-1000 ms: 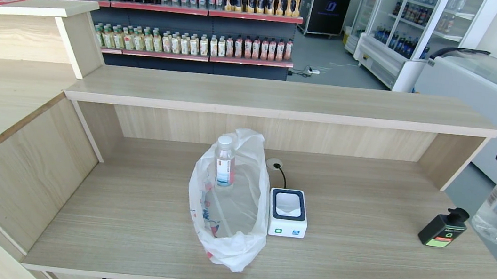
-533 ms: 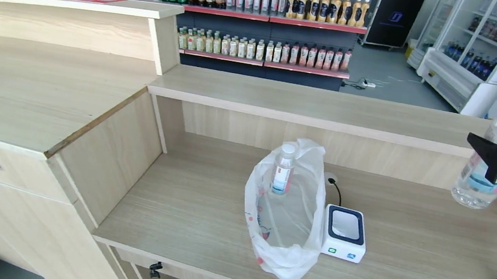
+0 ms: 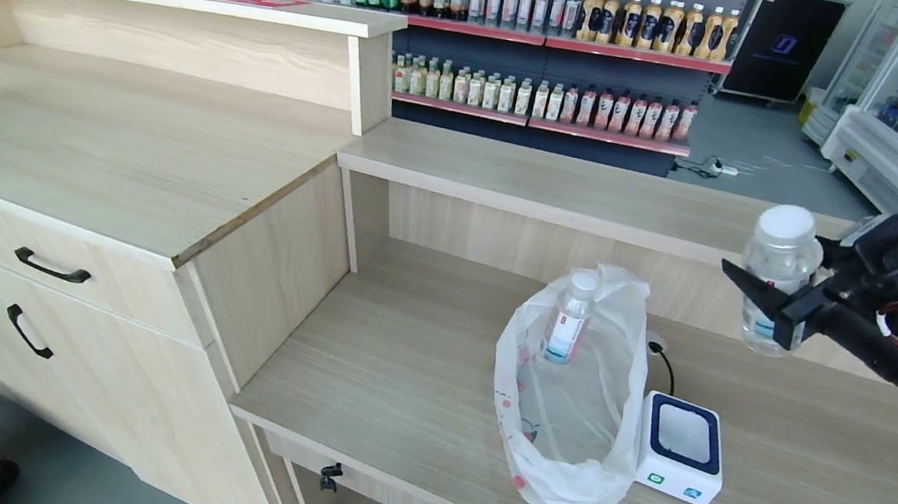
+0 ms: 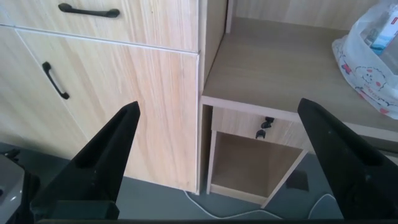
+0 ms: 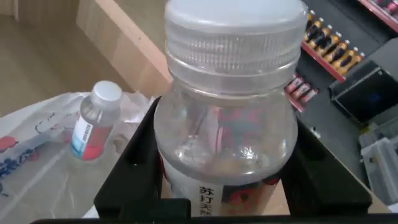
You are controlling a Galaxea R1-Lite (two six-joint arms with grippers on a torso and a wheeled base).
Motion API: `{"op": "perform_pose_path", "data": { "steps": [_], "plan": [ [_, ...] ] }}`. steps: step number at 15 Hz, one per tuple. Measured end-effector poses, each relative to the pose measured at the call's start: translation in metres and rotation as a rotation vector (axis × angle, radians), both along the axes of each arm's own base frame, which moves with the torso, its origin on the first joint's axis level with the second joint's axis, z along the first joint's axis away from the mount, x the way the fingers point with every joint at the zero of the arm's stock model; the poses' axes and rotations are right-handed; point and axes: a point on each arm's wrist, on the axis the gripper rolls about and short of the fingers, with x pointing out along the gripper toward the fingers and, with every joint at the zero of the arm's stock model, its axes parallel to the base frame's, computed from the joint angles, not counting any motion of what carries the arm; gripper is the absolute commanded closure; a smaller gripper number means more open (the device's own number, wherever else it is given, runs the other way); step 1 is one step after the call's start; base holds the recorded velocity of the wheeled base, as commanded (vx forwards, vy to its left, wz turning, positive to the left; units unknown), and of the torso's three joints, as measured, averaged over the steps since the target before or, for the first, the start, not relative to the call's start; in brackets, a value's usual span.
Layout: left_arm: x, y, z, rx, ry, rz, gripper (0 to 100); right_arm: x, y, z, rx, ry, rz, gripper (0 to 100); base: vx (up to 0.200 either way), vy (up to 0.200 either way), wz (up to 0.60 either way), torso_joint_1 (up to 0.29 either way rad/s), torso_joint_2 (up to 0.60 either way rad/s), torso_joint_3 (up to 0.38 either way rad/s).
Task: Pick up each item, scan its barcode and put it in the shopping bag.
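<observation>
Bottle [image 3: 777,279] of smooth, probably slippery plastic is pinched around its body by the right gripper [image 3: 775,316] above the worktop's [image 3: 415,385] rear edge; jaws of the left gripper [image 4: 214,162] stand spread.

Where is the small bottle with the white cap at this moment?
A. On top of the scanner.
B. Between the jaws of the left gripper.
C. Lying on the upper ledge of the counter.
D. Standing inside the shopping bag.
D: the small bottle stands upright inside the open shopping bag, next to the scanner; the larger bottle is the one held in the right gripper.
</observation>
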Motion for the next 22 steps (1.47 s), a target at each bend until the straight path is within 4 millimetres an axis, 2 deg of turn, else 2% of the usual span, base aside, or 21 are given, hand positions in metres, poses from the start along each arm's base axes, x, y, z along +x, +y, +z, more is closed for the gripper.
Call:
{"op": "perform_pose_path", "data": {
  "steps": [4, 8, 11, 19, 22],
  "plan": [
    [0.0, 0.0, 0.0, 0.0, 0.0, 0.001, 0, 0.015, -0.019, -0.027, -0.129, 0.011, 0.254, 100, 0.0, 0.0, 0.0, 0.0, 0.0, 0.0],
    [0.0, 0.0, 0.0, 0.0, 0.0, 0.0, 0, 0.028, -0.024, -0.039, -0.197, -0.016, 0.347, 100, 0.0, 0.0, 0.0, 0.0, 0.0, 0.0],
    [0.0, 0.0, 0.0, 0.0, 0.0, 0.0, 0, 0.031, -0.029, -0.053, -0.227, -0.001, 0.436, 100, 0.0, 0.0, 0.0, 0.0, 0.0, 0.0],
    [0.0, 0.0, 0.0, 0.0, 0.0, 0.0, 0, 0.033, -0.044, -0.079, -0.302, 0.051, 0.472, 100, 0.0, 0.0, 0.0, 0.0, 0.0, 0.0],
    [0.0, 0.0, 0.0, 0.0, 0.0, 0.0, 0, 0.034, -0.046, -0.083, -0.312, 0.053, 0.488, 100, 0.0, 0.0, 0.0, 0.0, 0.0, 0.0]
  ]
}}
